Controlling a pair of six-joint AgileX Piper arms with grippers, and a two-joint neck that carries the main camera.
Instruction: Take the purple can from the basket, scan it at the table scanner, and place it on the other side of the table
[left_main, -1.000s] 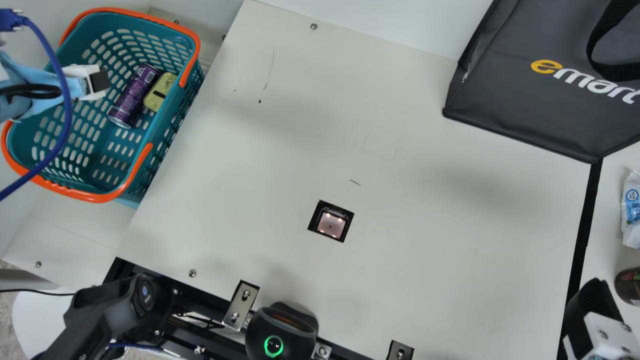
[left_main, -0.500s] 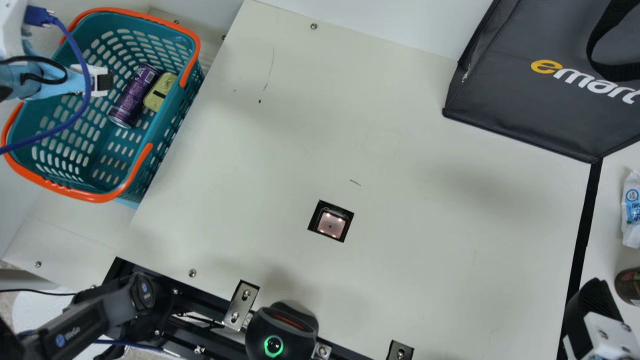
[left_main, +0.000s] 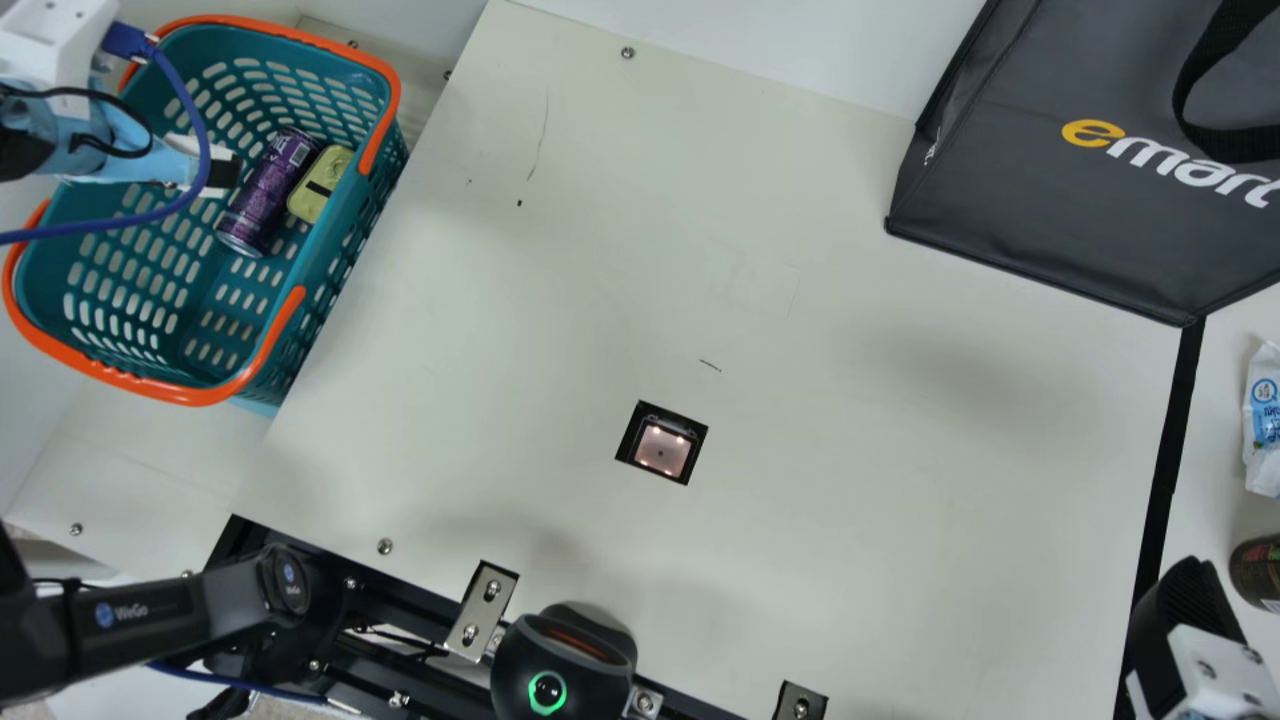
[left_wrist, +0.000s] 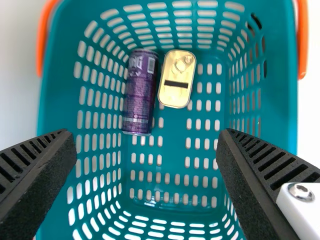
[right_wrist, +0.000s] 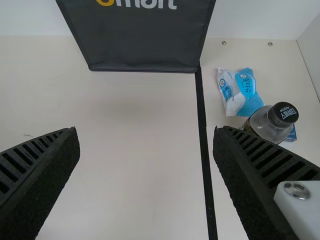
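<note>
In the main view, the purple can (left_main: 268, 190) lies on its side in the upper left of the frame, inside the teal basket (left_main: 200, 395), right beside a yellow tin (left_main: 320, 184). The left gripper (left_main: 228, 174) hangs over the basket, near the can. The table scanner (left_main: 661, 448), a lit window set into the cream table (left_main: 850, 400), sits just below the middle of the frame. The right gripper (left_main: 1190, 600) is at the lower right, well apart from the basket. As things lie, the job looks to be at its opening step: lining up for the grasp. Gripping, lifting, scanning and setting down all remain.

In the left wrist view, that gripper's two fingers are spread wide with nothing between them; the can and the tin lie beyond on the basket's slotted floor, so the arm probably needs to shift over and go lower.

In the right wrist view, its fingers are spread too, and empty. Past the black strip (right_wrist: 204, 135) are a packet (right_wrist: 237, 92) and a capped bottle (right_wrist: 270, 122), perhaps marking the side meant for the can.
</note>
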